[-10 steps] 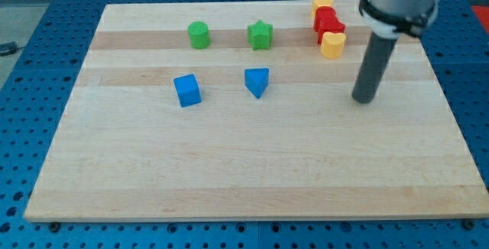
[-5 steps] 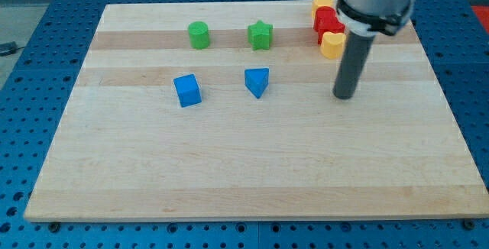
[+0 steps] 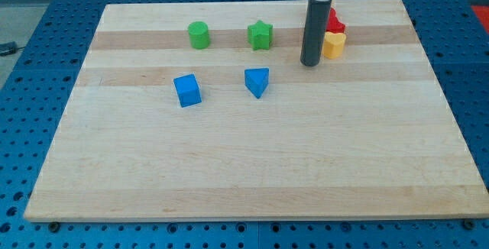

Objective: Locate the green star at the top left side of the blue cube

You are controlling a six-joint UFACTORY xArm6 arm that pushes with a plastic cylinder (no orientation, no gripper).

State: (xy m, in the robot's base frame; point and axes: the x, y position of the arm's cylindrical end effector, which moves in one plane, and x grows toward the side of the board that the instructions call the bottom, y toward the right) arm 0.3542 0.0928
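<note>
Camera view: rod tip set to the right of the green star.
My tip (image 3: 309,64) rests on the tabletop (image 3: 244,165) between green star (image 3: 260,34) and yellow block (image 3: 332,45), seemingly placed to shove the star leftward toward the green cylinder. Star sits near the view's top. No jaws exist here.

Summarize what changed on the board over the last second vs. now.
Only my tip moved: it slid from the board's right side toward the view's upper left and now sits just left of the yellow block, to the right of the green star. No block was touched or shifted: the green star, green cylinder, blue cube, blue triangular block and the red block stayed as they were.
</note>
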